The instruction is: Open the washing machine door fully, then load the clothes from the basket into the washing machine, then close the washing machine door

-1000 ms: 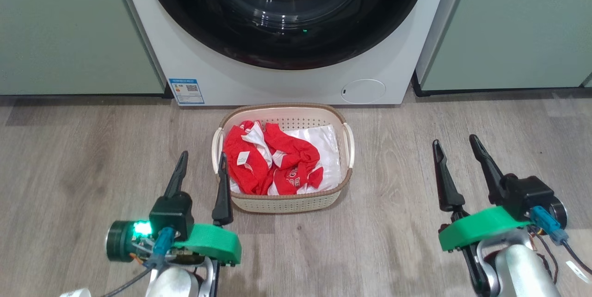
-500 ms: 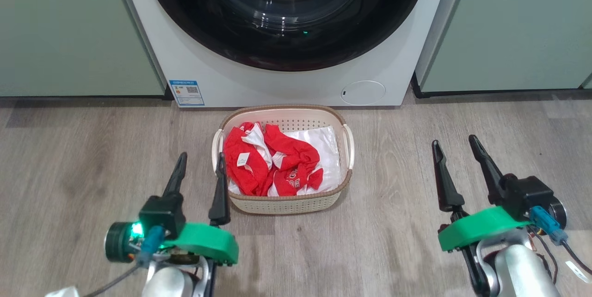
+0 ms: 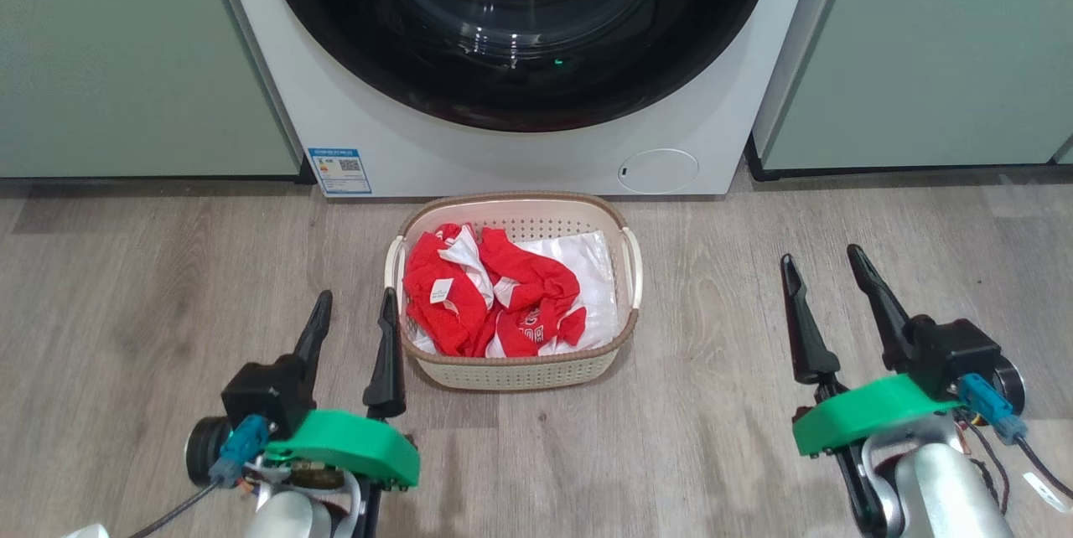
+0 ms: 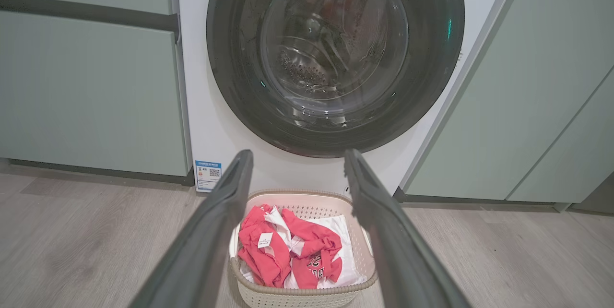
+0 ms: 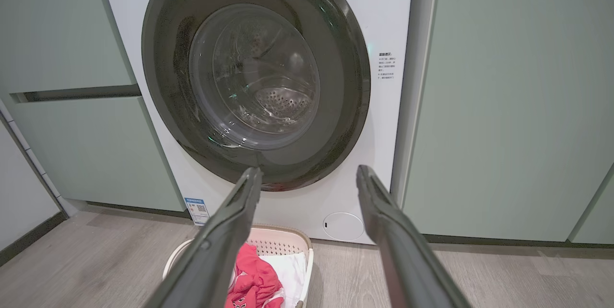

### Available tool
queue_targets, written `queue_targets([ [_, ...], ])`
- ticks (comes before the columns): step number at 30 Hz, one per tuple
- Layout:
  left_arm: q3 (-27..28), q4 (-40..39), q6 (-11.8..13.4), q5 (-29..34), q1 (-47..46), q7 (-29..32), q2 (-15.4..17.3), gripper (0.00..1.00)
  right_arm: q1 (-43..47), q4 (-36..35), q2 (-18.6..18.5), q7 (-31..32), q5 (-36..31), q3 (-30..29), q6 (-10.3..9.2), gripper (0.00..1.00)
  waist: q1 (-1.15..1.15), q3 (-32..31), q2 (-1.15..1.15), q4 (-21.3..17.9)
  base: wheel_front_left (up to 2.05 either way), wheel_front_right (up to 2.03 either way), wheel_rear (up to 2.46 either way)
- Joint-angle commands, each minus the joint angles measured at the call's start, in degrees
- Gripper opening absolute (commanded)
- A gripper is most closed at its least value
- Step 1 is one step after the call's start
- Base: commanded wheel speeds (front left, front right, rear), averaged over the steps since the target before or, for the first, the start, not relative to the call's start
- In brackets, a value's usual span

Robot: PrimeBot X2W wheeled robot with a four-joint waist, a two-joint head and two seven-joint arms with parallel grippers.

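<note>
well, the washing machine door (image 3: 520, 60) sits shut, its glossy black rim flush against the white front of the washing machine (image 3: 394, 148). the perforated steel drum shows dimly through the domed glass. a blue sticker (image 3: 339, 170) is stuck at the machine's lower left corner and a round hatch (image 3: 658, 168) is set at its lower right. pale green cabinets (image 3: 126, 60) flank the machine on both sides.

the basket (image 3: 520, 370) stands on the grey wood-look floor (image 3: 168, 287) just in front of the machine, centred under the door. the clothes (image 3: 453, 320) lie crumpled inside it, bunched toward its left half. they are red with white panels, and a small white label faces up. a glossy white sheet (image 3: 591, 266) shows bare in the right half.

the left gripper (image 3: 355, 297) hangs at the basket's left, fingers spread apart with nothing between them. its inner finger is just beside the basket's left handle; whether it touches cannot be told. in the left wrist view the basket shows between the two fingers. the right gripper (image 3: 821, 256) hovers well apart from the basket on its right side, fingers likewise spread and empty, pointing toward the machine.
</note>
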Motion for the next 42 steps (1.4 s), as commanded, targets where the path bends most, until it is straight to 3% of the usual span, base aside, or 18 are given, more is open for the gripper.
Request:
queue_targets([
  [1, 1.9, -2.0, -0.4, 0.0, -1.6, -0.7, 0.4, 1.00, -2.4, -1.9, -0.6, -0.5, -0.3, 1.5, 0.00, 1.00, 0.00, 0.0, 0.00, 0.0, 0.35, 0.35, -0.70],
  [33, 2.7, -3.0, -0.4, -0.6, -1.6, -0.7, 0.4, 1.00, -2.5, -0.9, -0.6, -0.5, -0.4, 1.4, 0.00, 1.00, 0.00, -0.1, 0.00, -0.2, 1.09, 1.09, -2.18],
  [42, 2.4, -4.0, -0.2, 2.1, -1.2, -0.7, 0.4, 1.00, -2.5, -0.4, -0.6, -0.5, -0.7, 1.5, 0.00, 1.00, 0.00, -0.3, 0.00, -0.1, 0.86, 0.72, -1.59],
])
